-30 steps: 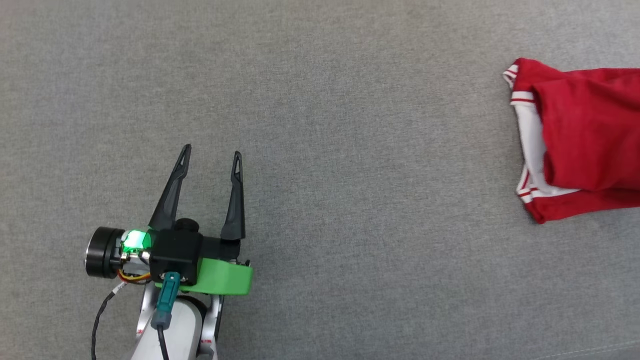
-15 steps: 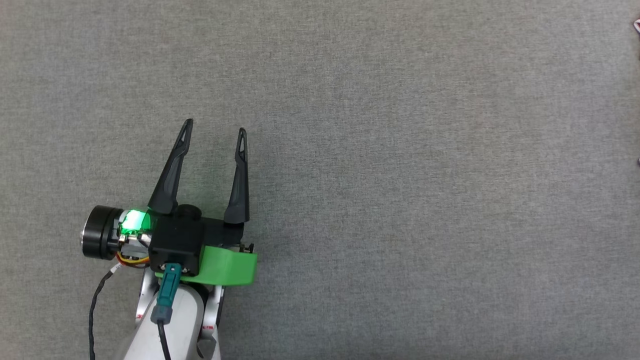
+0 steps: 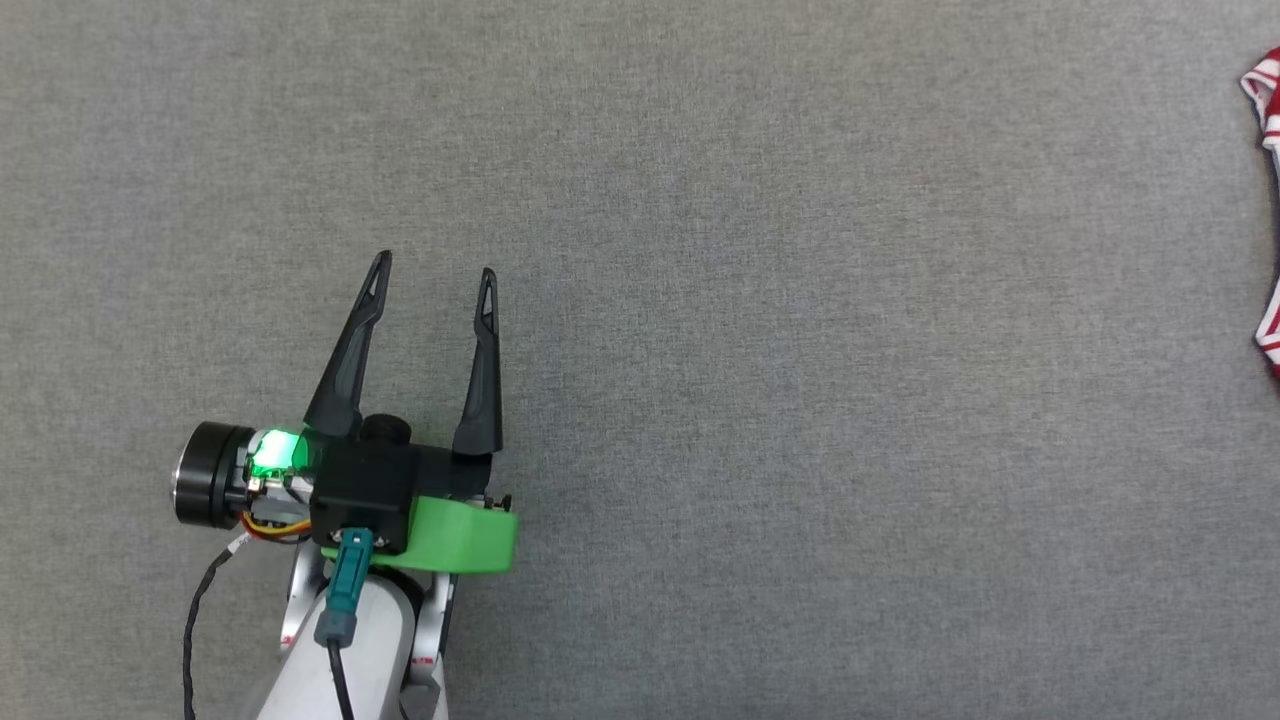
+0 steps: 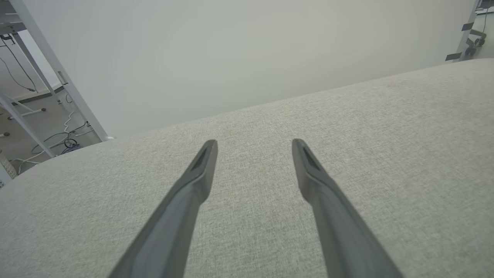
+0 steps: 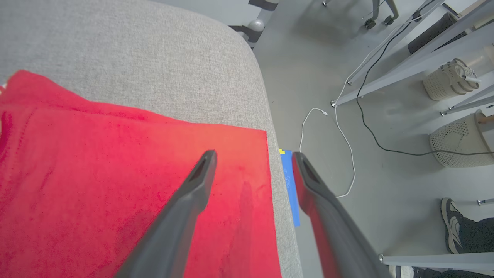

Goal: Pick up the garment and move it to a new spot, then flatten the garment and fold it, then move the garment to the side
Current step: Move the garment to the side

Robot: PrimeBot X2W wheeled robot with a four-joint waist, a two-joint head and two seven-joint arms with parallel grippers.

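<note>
Both gape empty; left pincer (image 3: pixel 434 264) over bare upholstery (image 3: pixel 800 400); right pincer (image 5: pixel 253 153) over the garment (image 5: pixel 96 173).

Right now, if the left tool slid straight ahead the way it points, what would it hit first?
Probably nothing close: ahead of the left tool lies bare grey cushion, then the pale wall past its edge; depth is unclear.

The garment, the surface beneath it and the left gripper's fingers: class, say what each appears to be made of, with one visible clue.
Garment: soft matte knit, cotton or polyester by look; it lies limp, with a stitched seam.
Surface: grey woven upholstery cloth, flecked weave, rounded padded edge.
Fingers of the left gripper: likely moulded plastic, dark, smooth, with hollowed tips.
</note>
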